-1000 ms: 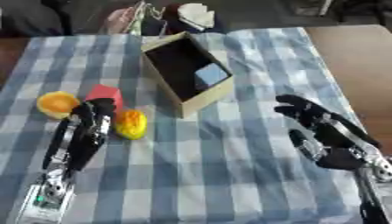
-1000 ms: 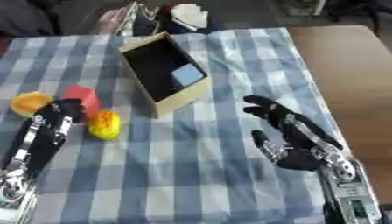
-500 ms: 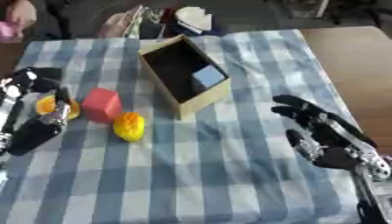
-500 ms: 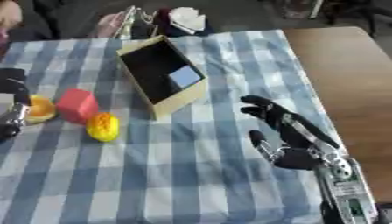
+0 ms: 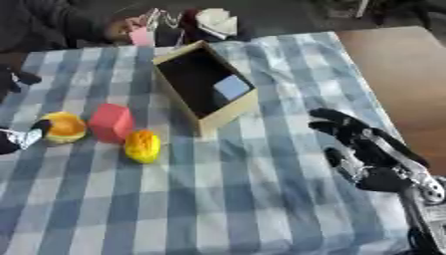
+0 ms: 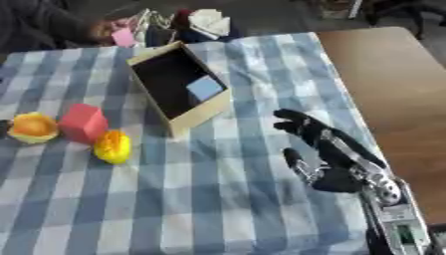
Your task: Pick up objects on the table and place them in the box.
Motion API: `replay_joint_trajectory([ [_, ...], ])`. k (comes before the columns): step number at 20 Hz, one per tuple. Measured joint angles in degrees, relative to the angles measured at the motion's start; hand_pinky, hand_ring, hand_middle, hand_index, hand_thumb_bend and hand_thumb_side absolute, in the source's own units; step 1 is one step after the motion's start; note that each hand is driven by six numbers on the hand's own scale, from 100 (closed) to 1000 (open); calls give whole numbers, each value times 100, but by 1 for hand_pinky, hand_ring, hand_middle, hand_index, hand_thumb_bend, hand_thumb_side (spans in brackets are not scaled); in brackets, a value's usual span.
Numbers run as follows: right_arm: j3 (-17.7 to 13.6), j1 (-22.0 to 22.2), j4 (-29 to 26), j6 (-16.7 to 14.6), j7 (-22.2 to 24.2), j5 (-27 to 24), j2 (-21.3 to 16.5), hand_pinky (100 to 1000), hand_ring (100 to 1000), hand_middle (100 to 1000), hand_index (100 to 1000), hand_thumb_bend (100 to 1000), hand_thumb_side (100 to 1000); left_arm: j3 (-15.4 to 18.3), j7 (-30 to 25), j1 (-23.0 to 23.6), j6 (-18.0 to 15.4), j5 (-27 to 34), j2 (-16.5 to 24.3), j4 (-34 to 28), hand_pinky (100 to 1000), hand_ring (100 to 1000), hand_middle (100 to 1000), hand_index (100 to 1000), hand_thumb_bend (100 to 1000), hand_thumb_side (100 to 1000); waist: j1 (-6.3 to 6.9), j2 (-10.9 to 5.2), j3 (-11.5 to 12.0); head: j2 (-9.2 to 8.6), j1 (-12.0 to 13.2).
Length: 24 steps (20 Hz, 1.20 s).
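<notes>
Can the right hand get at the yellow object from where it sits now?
Probably yes. The right hand hovers open above the cloth, and only bare checked cloth lies between it and the yellow object; the box stands farther back.

No text, label, brand or number can be read anywhere — not on the box (image 5: 207, 85) at upper centre, nor on the blurred clutter (image 5: 178, 26) along the top edge of the frame.

At the left edge of the frame, the left robot hand (image 5: 17, 138) is mostly cut off, so its fingers cannot be read. Inside the open cardboard box (image 5: 228, 110), a pale blue block (image 5: 232, 87) is half hidden in shadow. Blurred pink-and-white clutter (image 5: 166, 27) lies beyond the table's upper edge.
</notes>
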Motion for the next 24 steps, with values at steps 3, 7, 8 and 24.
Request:
replay_joint_trajectory([
  [3,13,1,1,5,10,0,-2,1000,933,965,1000,100,353,-188,-178,-452,-150,-246,-1,738,756,726,741,847,387,308,5,0,-20,0,0],
  [7,32,3,2,7,16,0,-2,1000,933,965,1000,100,349,-428,-213,-978,-367,-617,-199,1574,754,727,738,847,416,310,5,0,-51,0,2],
  [8,33,3,2,7,17,0,-2,1000,933,965,1000,100,348,-484,-213,-1104,-421,-723,-273,1759,754,730,740,849,430,312,5,0,-55,0,4],
  [24,65,10,4,18,50,-5,-1,1000,933,965,1000,100,349,-913,-361,-1931,-1008,-1919,-1183,3316,730,686,704,833,445,320,5,0,-156,0,30],
])
